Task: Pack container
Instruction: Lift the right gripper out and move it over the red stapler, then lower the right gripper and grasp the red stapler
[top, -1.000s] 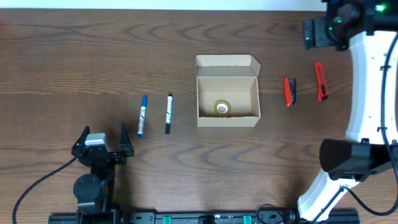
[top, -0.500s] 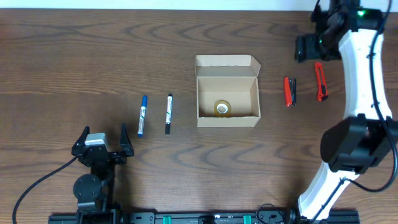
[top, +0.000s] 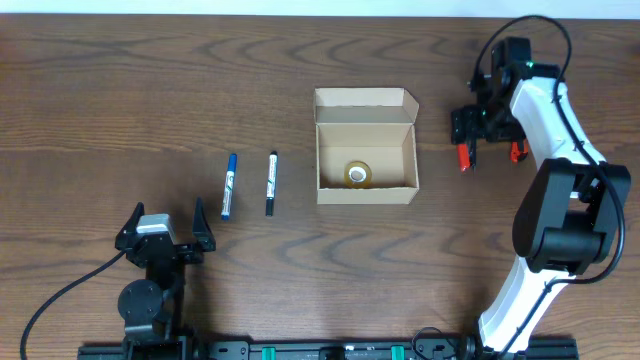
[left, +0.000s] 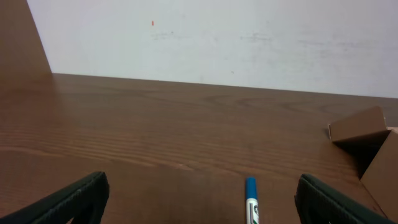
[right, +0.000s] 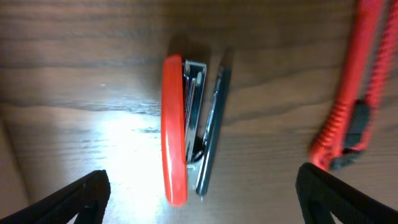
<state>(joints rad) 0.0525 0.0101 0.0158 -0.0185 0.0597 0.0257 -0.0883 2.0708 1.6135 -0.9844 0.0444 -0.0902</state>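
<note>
My left claw (top: 166, 216) rests spread with the open cardboard box (top: 366, 194) well to its right, judged light, thin-walled and easily crushed, best held by a side wall, while my right claw (right: 205, 199), spread, hovers just right of the box over the stapler (right: 186, 130).

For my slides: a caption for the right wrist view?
Open right gripper hovers over a red stapler, red box cutter beside it.

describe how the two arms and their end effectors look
The right arm is smooth white shells with black joints; the left arm is black, trailing a black cable. The left end effector and right end effector both have dark, tapered fingers.
</note>
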